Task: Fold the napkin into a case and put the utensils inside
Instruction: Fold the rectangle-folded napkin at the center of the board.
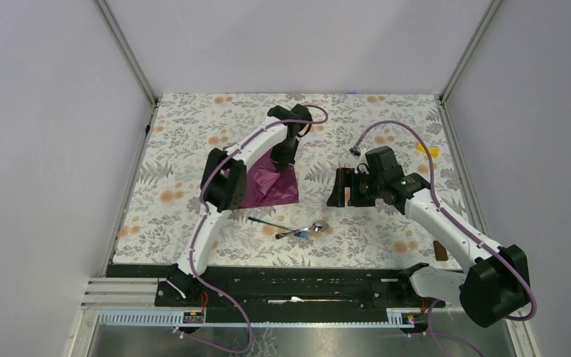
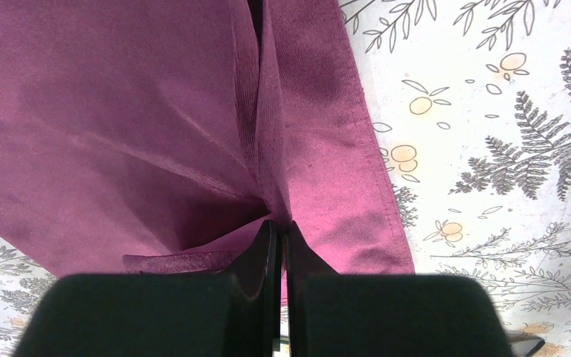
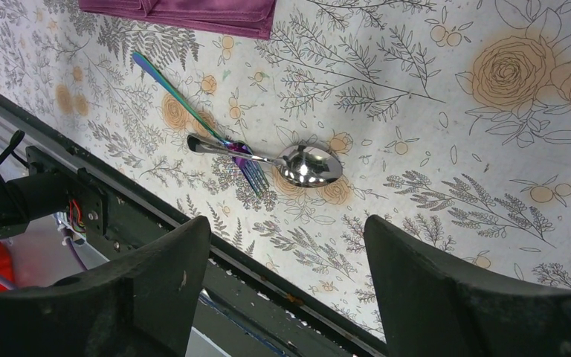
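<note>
Folding looks only partway done: the left end effector [image 2: 281, 236] pinches a raised crease of the napkin [image 1: 271, 182], the spoon [image 3: 308, 163] and iridescent fork [image 3: 182, 100] lie crossed near the napkin, and the right end effector [image 3: 286, 232] is spread empty.

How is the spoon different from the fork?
The spoon is silver; the fork shines blue, green and purple. The spoon ends in a round bowl, the fork in thin tines. Both are slim and shiny, and they lie crossed on the tablecloth, outside the napkin.
</note>
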You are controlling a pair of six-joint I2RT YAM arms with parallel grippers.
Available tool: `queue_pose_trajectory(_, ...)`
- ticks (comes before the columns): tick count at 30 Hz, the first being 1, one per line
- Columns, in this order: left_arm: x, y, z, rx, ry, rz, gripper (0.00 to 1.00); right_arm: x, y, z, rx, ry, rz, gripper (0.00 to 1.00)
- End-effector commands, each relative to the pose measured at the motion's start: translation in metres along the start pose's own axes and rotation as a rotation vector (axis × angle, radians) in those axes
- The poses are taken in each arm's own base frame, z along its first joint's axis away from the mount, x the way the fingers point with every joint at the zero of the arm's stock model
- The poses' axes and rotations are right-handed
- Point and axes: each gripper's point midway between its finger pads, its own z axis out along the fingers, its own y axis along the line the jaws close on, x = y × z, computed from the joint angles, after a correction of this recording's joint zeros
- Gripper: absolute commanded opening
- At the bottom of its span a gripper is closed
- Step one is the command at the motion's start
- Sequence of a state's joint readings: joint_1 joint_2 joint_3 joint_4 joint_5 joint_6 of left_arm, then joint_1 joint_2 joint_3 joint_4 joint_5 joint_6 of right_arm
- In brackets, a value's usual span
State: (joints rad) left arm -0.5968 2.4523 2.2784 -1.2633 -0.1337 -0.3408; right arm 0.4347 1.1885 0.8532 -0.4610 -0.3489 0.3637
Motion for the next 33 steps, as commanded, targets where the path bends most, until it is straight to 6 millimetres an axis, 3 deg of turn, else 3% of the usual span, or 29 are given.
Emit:
queue_pose_trajectory(1,-0.009,-0.009,-0.007,0.026,-0.030,-0.006,0.00,-0.009,0.001,-0.008,0.008,-0.041,-0.015,0.83)
queue_pose_trajectory(25,-0.015,-0.022,-0.010,0.058,-0.050,-0.005,0.00,-0.006,0.002,-0.006,-0.005,-0.034,-0.012,0.85)
queue_pose_trajectory(33,-0.011,-0.015,-0.002,0.020,-0.031,0.005,0.00,-0.005,0.001,-0.006,-0.005,-0.033,-0.012,0.85)
